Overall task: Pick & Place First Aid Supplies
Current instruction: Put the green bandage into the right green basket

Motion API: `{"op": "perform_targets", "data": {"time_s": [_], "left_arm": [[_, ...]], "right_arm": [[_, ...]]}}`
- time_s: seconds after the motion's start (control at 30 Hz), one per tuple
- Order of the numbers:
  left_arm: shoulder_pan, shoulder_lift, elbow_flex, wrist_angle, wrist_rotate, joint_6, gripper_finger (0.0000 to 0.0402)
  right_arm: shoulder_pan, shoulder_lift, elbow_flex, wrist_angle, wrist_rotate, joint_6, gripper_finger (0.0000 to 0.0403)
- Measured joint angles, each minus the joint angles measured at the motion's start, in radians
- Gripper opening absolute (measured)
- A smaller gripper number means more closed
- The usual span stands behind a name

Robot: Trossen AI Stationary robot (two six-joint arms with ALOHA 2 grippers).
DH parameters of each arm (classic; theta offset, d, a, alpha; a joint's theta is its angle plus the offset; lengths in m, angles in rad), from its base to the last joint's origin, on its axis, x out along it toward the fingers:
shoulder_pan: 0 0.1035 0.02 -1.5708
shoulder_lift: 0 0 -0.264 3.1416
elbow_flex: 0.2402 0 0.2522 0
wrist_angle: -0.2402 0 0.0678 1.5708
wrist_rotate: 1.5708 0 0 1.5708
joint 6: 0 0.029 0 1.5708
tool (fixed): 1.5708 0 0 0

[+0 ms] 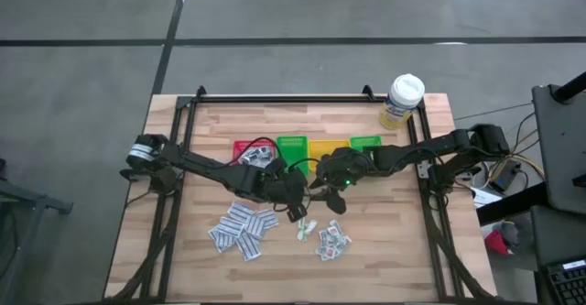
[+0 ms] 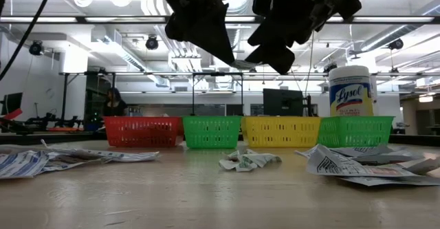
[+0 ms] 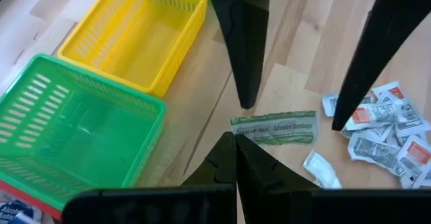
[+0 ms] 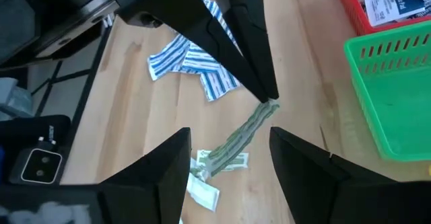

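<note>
Wooden desk [image 1: 183, 241] carries bins at back, paper packets in front. Left claw [image 4: 268, 96] pinched shut on end of green-print packet [image 4: 246, 135], dangling over middle of desk. Right claw [image 4: 229, 158] half open, empty, just beside it. Packet looks light, thin, floppy; best pinched at edge, gently.

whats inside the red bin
The red bin holds a few white printed packets, seen in the right wrist view. Only one corner shows there, but from above most of it is in view.
</note>
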State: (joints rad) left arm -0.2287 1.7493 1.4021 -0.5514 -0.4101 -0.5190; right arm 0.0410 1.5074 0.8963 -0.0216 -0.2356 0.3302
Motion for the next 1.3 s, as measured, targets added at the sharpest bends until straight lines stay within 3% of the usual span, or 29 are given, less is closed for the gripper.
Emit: {"op": "perform_targets", "data": {"time_s": [0.73, 0.9, 1.17, 1.3], "left_arm": [[-0.003, 0.000, 0.019, 0.077, -0.030, 0.051, 0.0000], [-0.003, 0.000, 0.019, 0.076, -0.030, 0.051, 0.0000], [-0.003, 0.000, 0.019, 0.072, -0.029, 0.052, 0.0000], [-0.003, 0.000, 0.019, 0.072, -0.028, 0.055, 0.0000]], "right_arm": [[0.000, 0.000, -0.004, -0.001, 0.026, 0.011, 0.0190], [0.000, 0.000, -0.004, -0.004, 0.026, 0.002, 0.0141], [0.000, 0.000, -0.004, -0.024, 0.028, -0.048, 0.0023], [0.000, 0.000, -0.005, -0.026, 0.029, -0.051, 0.0010]]}}
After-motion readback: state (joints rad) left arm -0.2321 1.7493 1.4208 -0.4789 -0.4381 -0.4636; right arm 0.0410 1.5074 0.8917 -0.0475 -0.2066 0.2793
